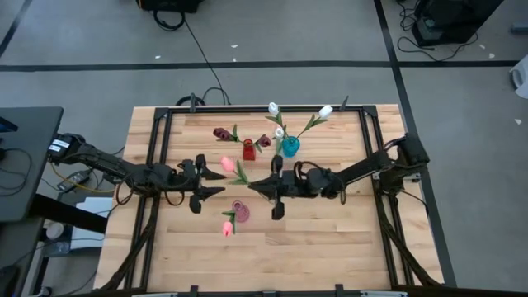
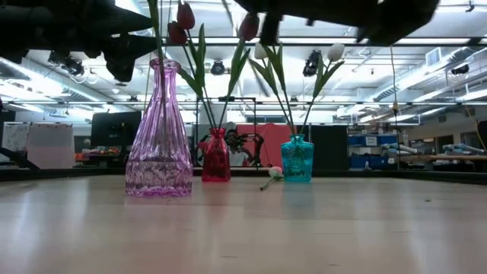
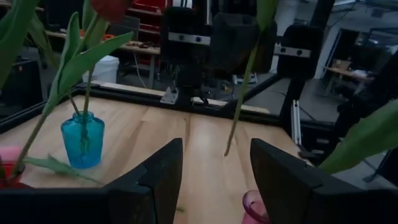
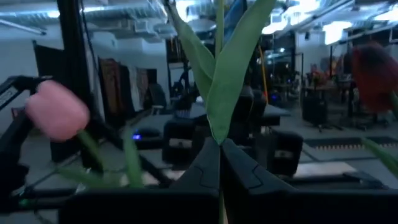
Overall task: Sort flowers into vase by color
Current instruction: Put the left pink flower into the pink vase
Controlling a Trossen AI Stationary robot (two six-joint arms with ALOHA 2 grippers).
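Observation:
My right gripper [image 1: 254,186] is shut on a pink tulip, whose head [image 1: 227,163] leans toward the far left. My left gripper [image 1: 213,188] stands open just to its left, with nothing between the fingers [image 3: 168,180]. Below them the pink vase [image 1: 240,208] stands on the table with one pink tulip [image 1: 227,227] in it. The red vase [image 1: 248,150] holds maroon tulips [image 1: 221,132]. The teal vase [image 1: 289,147] holds white ones [image 1: 326,110]. My right gripper pinches the pink tulip's stem [image 4: 219,146] between its two fingers, just under the leaves [image 4: 230,74]. The fingers come nearly level from the table's right and lie across the stem. The tulip is lifted clear and roughly upright, its lower stem end [image 3: 227,152] hanging free.
A white tulip head [image 2: 272,175] lies on the table between the red vase [image 2: 216,156] and the teal vase [image 2: 297,158]. A black frame [image 1: 157,140] borders the wooden table. Bare wood [image 1: 313,247] lies toward the near edge.

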